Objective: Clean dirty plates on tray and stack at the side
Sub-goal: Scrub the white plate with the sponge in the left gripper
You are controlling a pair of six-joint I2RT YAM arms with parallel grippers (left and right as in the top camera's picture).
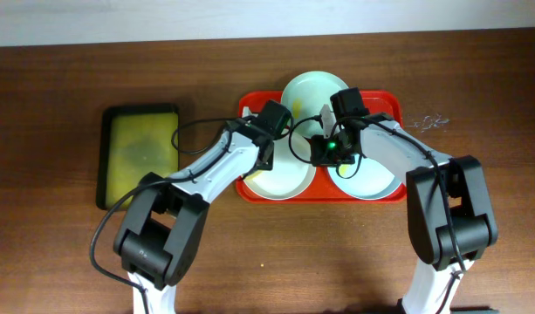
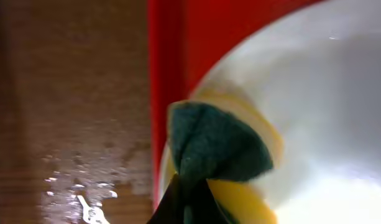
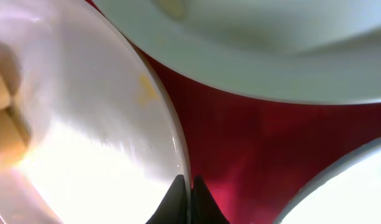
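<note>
Three plates lie on the red tray (image 1: 387, 103) in the middle of the wooden table (image 1: 58, 105): the mint green plate (image 1: 309, 92) at the far edge, the white plate (image 1: 284, 183) at the near left and the pale blue plate (image 1: 372, 183) at the near right. The left gripper (image 2: 187, 202) is clamped on a sponge (image 2: 218, 146) with a dark green scouring face and a yellow body. The sponge sits against the left rim of the white plate, just inside the tray's raised edge. Beyond that edge, the left wrist view shows a wet patch (image 2: 84, 180) glistening on the wood. The right gripper (image 3: 190, 196) pinches the white plate's right rim, one fingertip on each side of it. Bare red tray floor lies between this plate and its two neighbours. A small yellow smear (image 3: 146, 87) marks the white plate near that rim, and another faint yellowish mark shows on the mint green plate. A yellow-green tray (image 1: 140, 148) with a black rim rests on the table to the left, well apart from the red one.
</note>
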